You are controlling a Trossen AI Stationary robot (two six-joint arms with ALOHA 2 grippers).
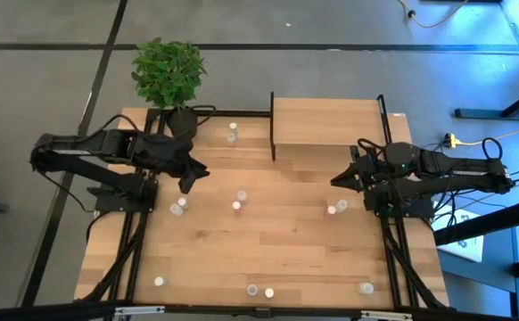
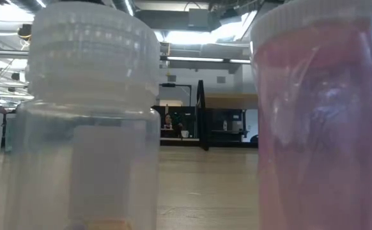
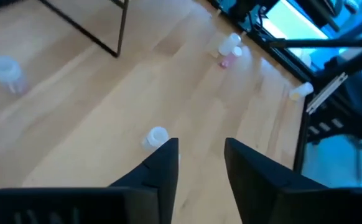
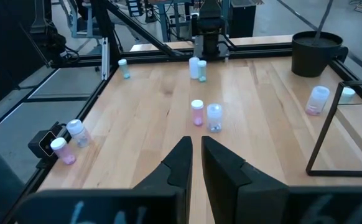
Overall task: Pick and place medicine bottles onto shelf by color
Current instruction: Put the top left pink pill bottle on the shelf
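Small medicine bottles stand scattered over the wooden table point(image 1: 268, 241). One pair point(image 1: 238, 200) is at its middle and another pair point(image 1: 336, 208) is in front of my right arm. The shelf point(image 1: 326, 125) stands at the far edge with nothing on it. My left gripper point(image 1: 188, 181) point(image 3: 201, 155) hangs open above the table's left part, nothing between its fingers. A white-capped bottle point(image 3: 155, 136) shows on the table just beyond one fingertip. My right gripper point(image 1: 338, 178) point(image 4: 196, 149) is shut and empty, held above the table right of the middle.
A potted plant point(image 1: 168, 76) stands at the far left corner. Bottles point(image 1: 232, 134) sit left of the shelf, and more line the near edge point(image 1: 259, 291). Two of them, one white-capped point(image 2: 90, 115) and one pink point(image 2: 320, 121), fill the low view.
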